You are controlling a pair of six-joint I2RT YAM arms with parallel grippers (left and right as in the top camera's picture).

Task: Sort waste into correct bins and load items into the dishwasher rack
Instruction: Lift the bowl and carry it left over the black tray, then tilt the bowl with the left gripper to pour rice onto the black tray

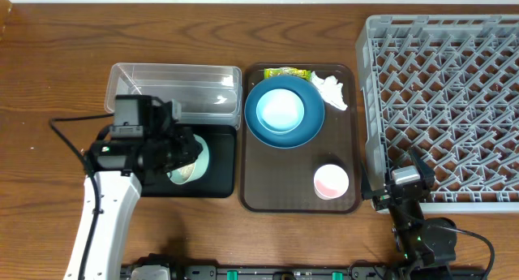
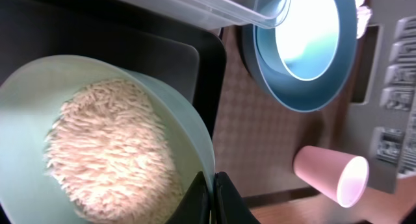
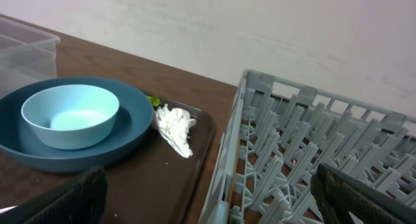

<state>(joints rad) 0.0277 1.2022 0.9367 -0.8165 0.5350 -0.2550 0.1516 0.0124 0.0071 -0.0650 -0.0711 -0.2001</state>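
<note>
My left gripper (image 2: 211, 193) is shut on the rim of the pale mint-white bowl (image 2: 166, 113), which holds white rice (image 2: 110, 149). The bowl (image 1: 190, 163) is over the black tray (image 1: 212, 183), in front of the clear tub (image 1: 174, 84). The blue plate (image 1: 313, 124) holds the light-blue bowl (image 1: 280, 109) on the brown tray. A crumpled tissue (image 1: 332, 89) and a yellow-green wrapper (image 1: 285, 72) lie behind the plate. The pink cup (image 1: 331, 181) lies at the tray's front. My right gripper (image 1: 401, 183) is open and empty at the front left corner of the grey dishwasher rack (image 1: 446, 109).
The brown serving tray (image 1: 268, 178) lies between the black tray and the rack. In the right wrist view the rack wall (image 3: 227, 165) stands close to the tissue (image 3: 175, 130). Bare wood table lies to the far left and along the front.
</note>
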